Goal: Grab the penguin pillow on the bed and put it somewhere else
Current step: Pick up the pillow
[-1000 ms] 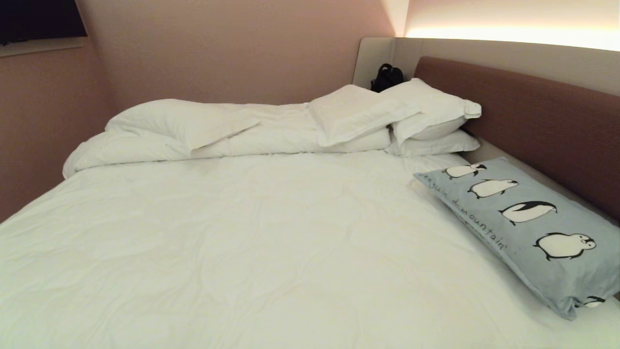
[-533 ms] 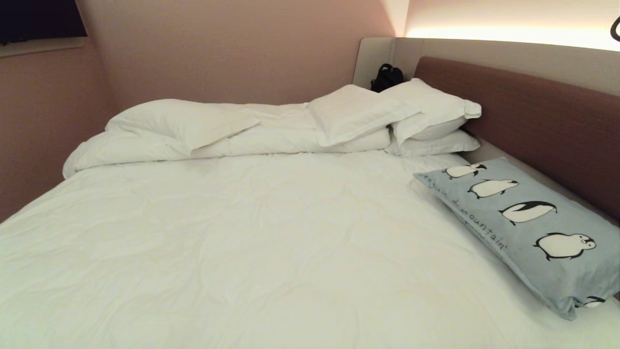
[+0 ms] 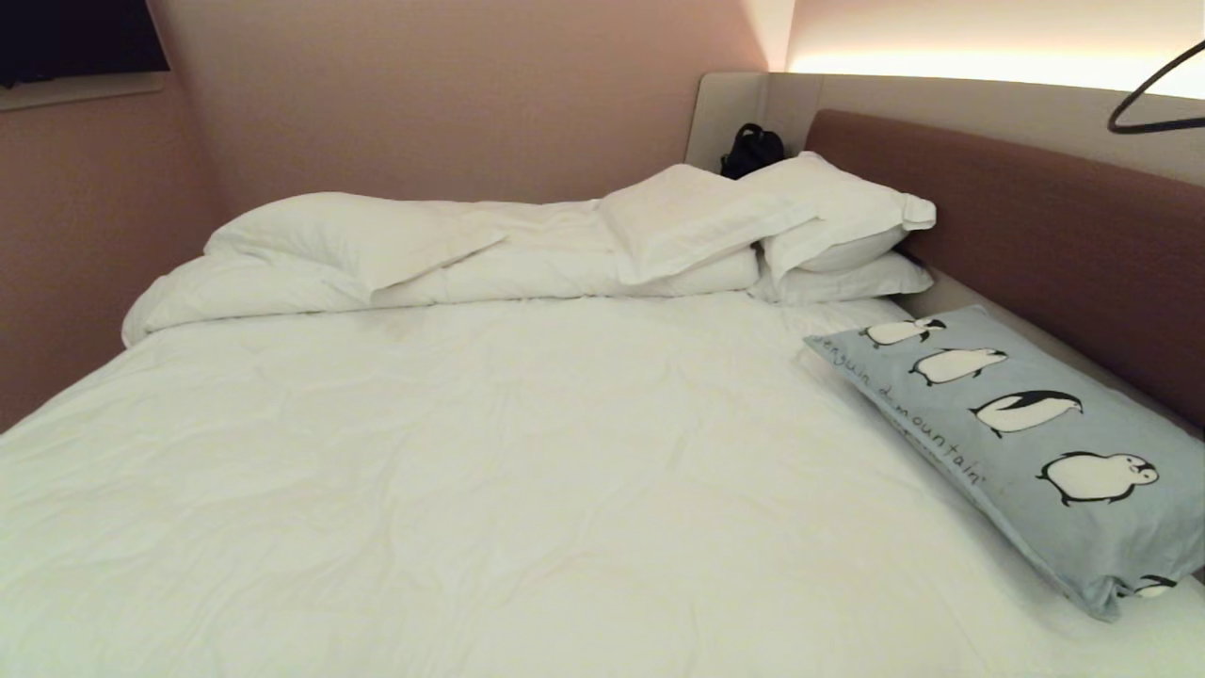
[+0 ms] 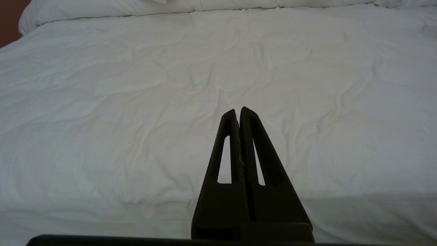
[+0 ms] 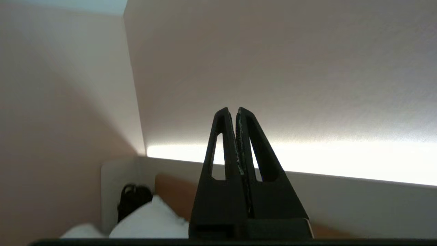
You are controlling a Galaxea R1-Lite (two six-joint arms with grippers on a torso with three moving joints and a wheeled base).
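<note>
Since the earlier frames, a thin black cable loop (image 3: 1153, 94) has swung into the head view's upper right corner; nothing on the bed (image 3: 490, 452) has shifted. The right claw (image 5: 236, 111) is raised and aimed up at the wall above the brown headboard (image 3: 1036, 226), its jaws pressed together and empty. Below and ahead of it, white pillows (image 5: 150, 218) and a black bag (image 5: 131, 201) are seen. The penguin pillow (image 3: 1026, 443) lies flat beside the headboard, untouched by either claw. The left claw (image 4: 238, 111) is held closed and empty over the white duvet (image 4: 136, 102).
</note>
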